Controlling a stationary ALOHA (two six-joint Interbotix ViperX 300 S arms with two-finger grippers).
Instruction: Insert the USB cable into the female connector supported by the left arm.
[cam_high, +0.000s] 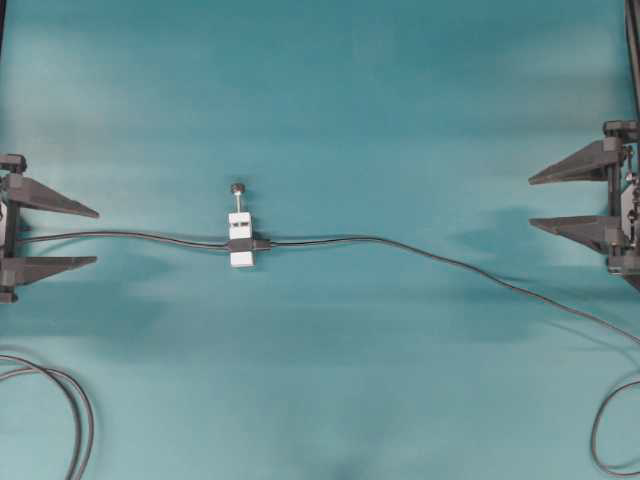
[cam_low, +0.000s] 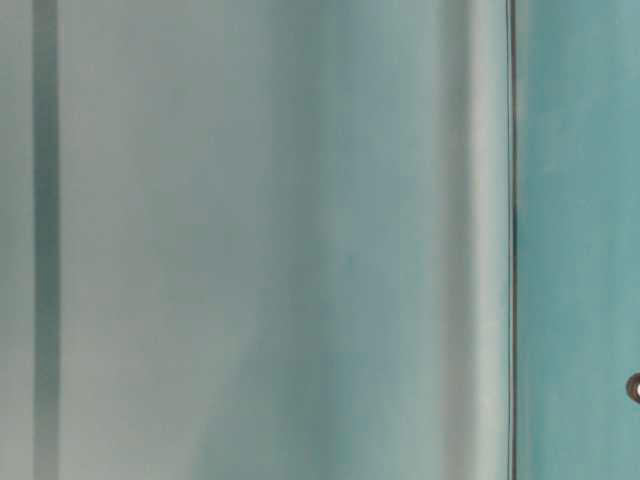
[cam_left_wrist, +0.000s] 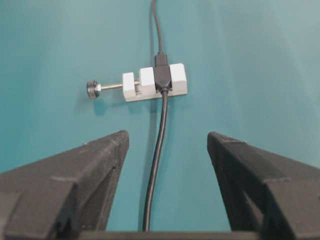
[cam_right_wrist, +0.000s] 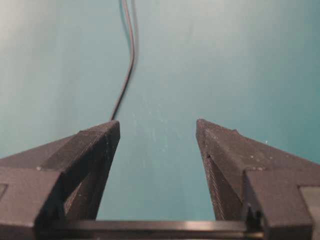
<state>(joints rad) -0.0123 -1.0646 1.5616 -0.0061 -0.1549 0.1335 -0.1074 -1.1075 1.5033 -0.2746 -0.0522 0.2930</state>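
The job looks done; both the left gripper (cam_high: 97, 237) and right gripper (cam_high: 530, 203) sit spread, empty, well apart from the female connector (cam_high: 240, 240); I'd say the left needn't go and clamp that block now. The USB cable (cam_high: 420, 252) looks plugged into the connector.

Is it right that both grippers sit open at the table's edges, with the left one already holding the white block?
Not quite. The overhead view shows the left gripper open and empty, apart from the white block lying mid-table. The right gripper is open too.

Your left gripper (cam_high: 97, 236) sits at the left edge of the table (cam_high: 330, 80), jaws spread wide, empty. Your right gripper (cam_high: 530, 203) mirrors it at the right edge, also empty.
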